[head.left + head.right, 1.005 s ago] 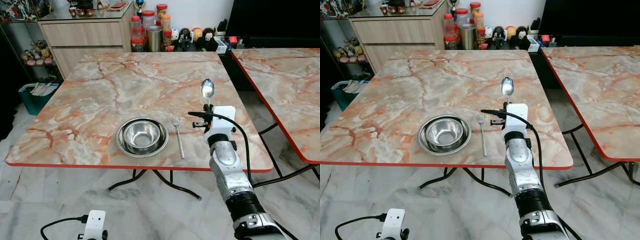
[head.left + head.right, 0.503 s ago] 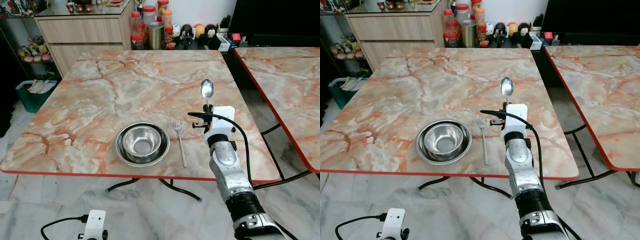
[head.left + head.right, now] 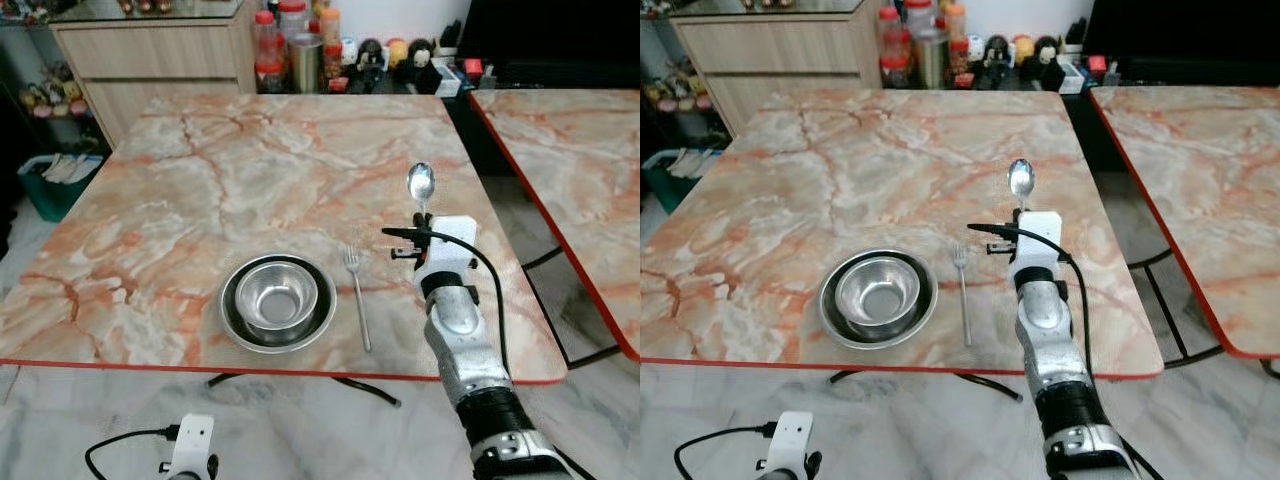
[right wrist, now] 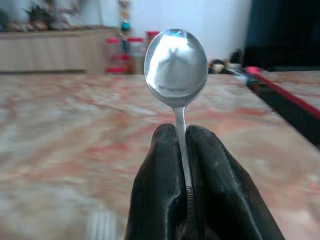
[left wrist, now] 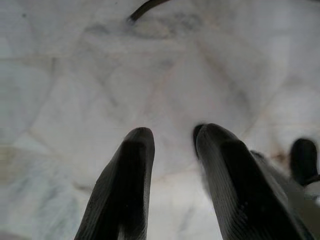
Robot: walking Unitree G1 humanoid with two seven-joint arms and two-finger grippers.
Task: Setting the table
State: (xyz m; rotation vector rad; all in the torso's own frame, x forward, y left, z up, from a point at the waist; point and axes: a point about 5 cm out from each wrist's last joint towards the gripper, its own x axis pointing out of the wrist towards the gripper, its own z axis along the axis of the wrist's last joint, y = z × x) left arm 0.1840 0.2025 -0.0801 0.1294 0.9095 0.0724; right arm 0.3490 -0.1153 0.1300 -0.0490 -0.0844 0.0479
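Right tool [image 4: 182,145] pinched tight on an upright spoon [image 3: 421,184], centre-right over the marble bench [image 3: 200,180]; fork [image 3: 357,296] beside steel bowl [image 3: 278,297]; left tool [image 5: 172,145] slightly parted, empty, above floor

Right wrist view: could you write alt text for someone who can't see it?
Two black gripper fingers pinch the handle of a shiny silver metal spoon, holding it upright with its bowl on top. Behind it stretches a blurred orange-veined marble table, with a wooden cabinet and red-lidded jars beyond.
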